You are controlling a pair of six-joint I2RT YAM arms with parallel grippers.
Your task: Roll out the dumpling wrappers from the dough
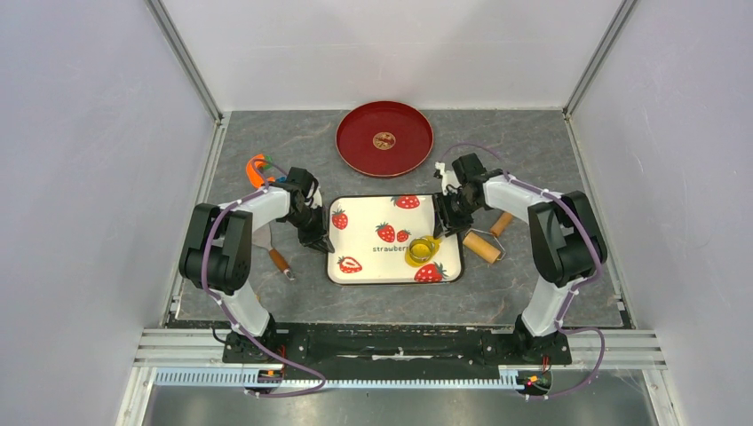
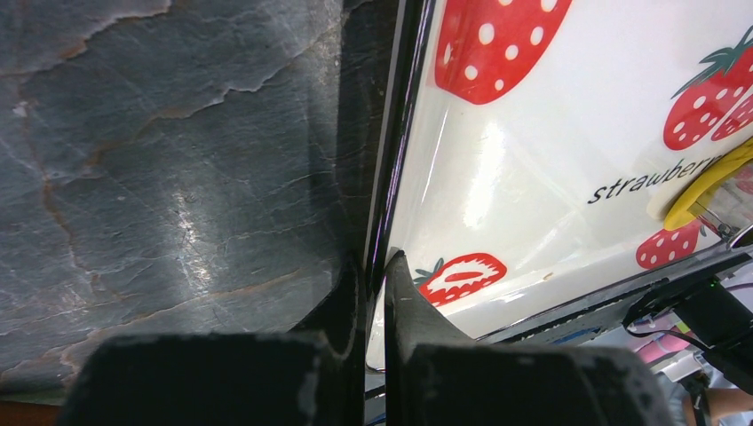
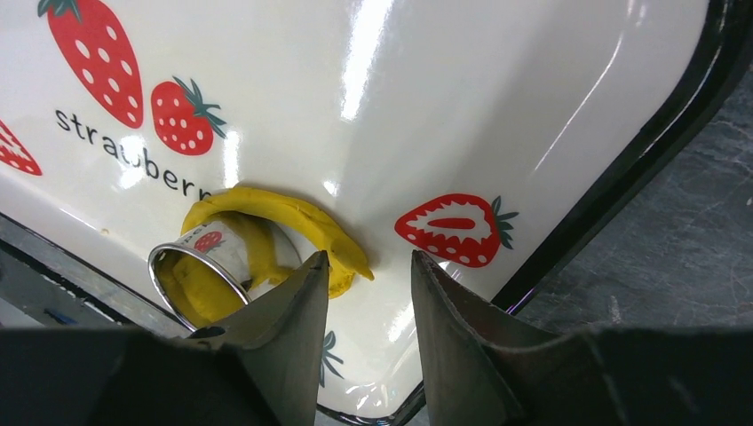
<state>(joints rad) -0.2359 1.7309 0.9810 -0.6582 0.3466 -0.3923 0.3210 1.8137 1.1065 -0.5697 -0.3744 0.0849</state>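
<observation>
Worktop (image 1: 533, 151): dark grey, stone-patterned mat, walled in white on three sides.

Round red plate (image 1: 355, 142) at the far middle. A small round tan-yellow emblem is printed at its centre, far smaller than the plate and well apart from both arms. It is too small in the overhead view to make out more than some darker brown markings.

Nearer the arms sits a white rectangular tray (image 1: 364, 213), black-rimmed and printed with red strawberries and the word "strawberry".

Toward the tray's near right corner stands a short shiny metal ring cutter (image 3: 217, 248) with yellow dough packed inside it. A curved yellow dough scrap (image 3: 284, 213) wraps around the cutter's far side and lies on the tray.

Left fingers (image 2: 413, 311): pressed together on the tray's left rim. One finger is over the worktop, the other over the white surface, and the black rim runs into the slit between them. They are pinching the tray.

Right fingers (image 3: 453, 337): spread, nothing between them, over the tray beside the cutter. One tip sits just by the tapered end of the scrap; I cannot tell whether it touches.

On the worktop right of the tray, partly under the right arm:
- a wooden rolling pin (image 1: 482, 246) just beside the rim
- a second short wooden cylinder (image 1: 502, 224) a little farther back

On the worktop left of the tray, by the left arm:
- an orange plastic tool (image 1: 257, 169)
- a scraper with a wooden handle (image 1: 277, 259)
</observation>
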